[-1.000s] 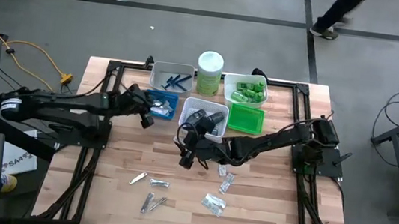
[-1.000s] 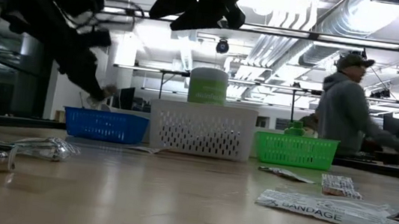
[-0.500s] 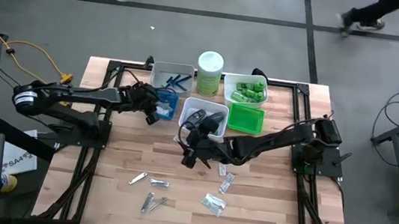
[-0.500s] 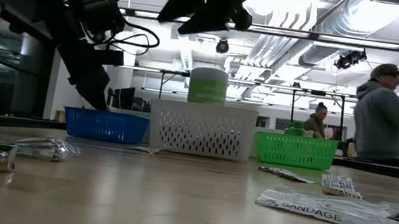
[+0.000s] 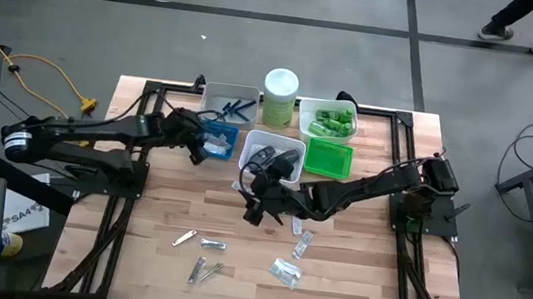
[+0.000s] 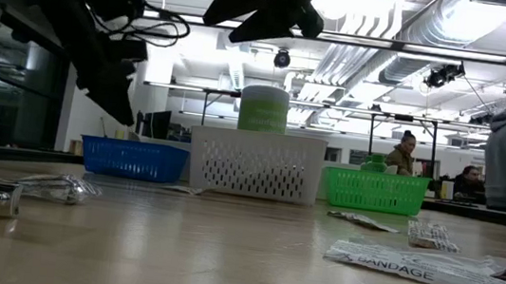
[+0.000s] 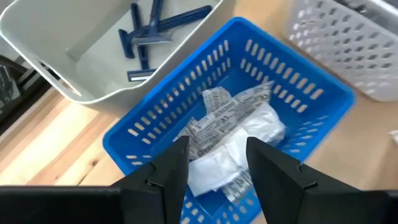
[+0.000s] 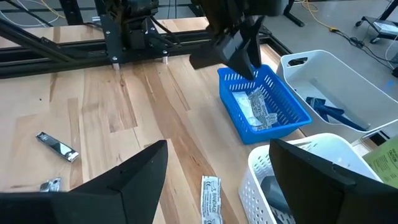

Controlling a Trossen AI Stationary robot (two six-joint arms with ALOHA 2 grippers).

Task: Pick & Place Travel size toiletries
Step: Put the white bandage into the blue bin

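Left gripper (image 7: 214,165) hovers over the blue basket (image 7: 155,115) at the far left of the tray cluster; fingers parted, nothing between them. White crinkled packets with dark printed lettering (image 7: 239,127) lie heaped in the basket bottom; the print is too small to read.

Blue razors (image 7: 149,34) lie crossed in the pale grey tray (image 7: 37,37), on the far side of the blue basket. Thin handles, flat heads.

Right gripper (image 8: 214,180) hangs over the table just on the near side of the white perforated basket (image 5: 277,146), fingers spread wide and empty. One packet (image 8: 210,196) lies on the wood below it.

More clear packets (image 5: 285,270) sit on the near-right part of the table. In the low view the nearest one reads "BANDAGE" (image 6: 397,265).

Silver metal clippers (image 5: 205,263) lie scattered on the near-left part of the wooden table (image 5: 352,280), well apart from the trays.

Green tubes (image 5: 328,121) fill the white tray at the far right; a green basket (image 5: 329,159) sits just near of it. A pale-green canister (image 5: 280,96) with a white lid stands between the far trays; its label is unreadable.
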